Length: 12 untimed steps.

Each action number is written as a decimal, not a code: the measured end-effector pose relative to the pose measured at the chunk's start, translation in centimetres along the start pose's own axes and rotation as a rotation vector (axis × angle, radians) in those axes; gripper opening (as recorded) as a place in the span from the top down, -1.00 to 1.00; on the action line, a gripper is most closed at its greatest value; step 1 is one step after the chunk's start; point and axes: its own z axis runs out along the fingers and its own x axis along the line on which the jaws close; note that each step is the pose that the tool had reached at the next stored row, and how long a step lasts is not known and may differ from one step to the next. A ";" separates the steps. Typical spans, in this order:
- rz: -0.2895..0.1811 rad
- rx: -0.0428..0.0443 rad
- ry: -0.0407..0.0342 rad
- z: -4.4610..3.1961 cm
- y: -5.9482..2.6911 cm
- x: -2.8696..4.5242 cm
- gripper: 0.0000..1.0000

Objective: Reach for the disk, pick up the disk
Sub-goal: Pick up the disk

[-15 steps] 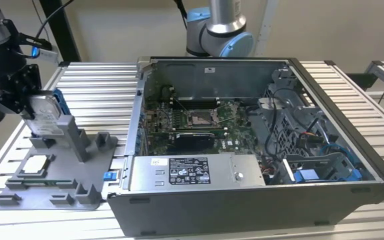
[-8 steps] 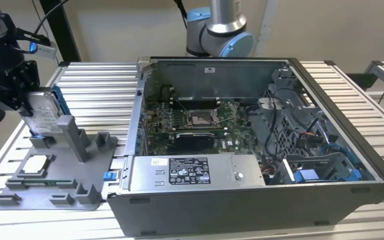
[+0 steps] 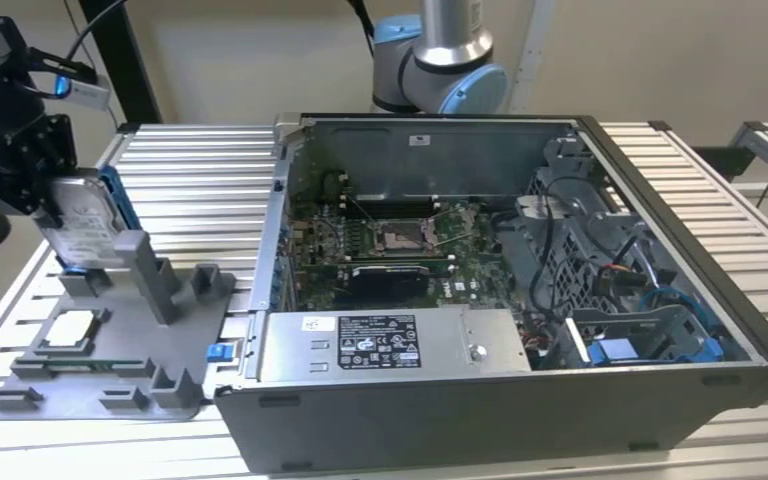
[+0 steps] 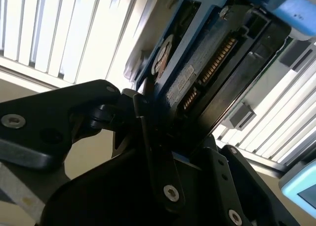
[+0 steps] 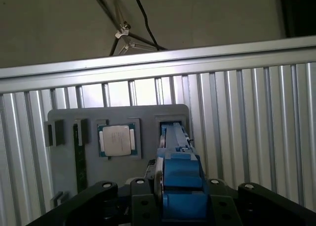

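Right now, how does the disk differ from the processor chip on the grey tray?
The disk stands upright, gripped by the claw; the processor chip lies flat on the grey tray. The disk is larger and blue-framed; the processor chip is small and square. Both have silver metal faces.

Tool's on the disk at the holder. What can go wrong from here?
1. The tool clamps the disk by its upper end, tilted; the lower end sits by the upright posts of the grey holder, so it may snag and drag the holder.
2. The processor chip lies in that holder; a jolt might shift it.
3. The grip seems to bear on the blue frame; the disk might slip.
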 end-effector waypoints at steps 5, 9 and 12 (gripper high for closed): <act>0.000 -0.0001 0.0000 -0.51 0.01 0.00 1.00; 0.000 0.0000 0.0000 -0.90 0.02 0.00 1.00; 0.000 0.0000 0.0000 -1.14 0.03 0.00 1.00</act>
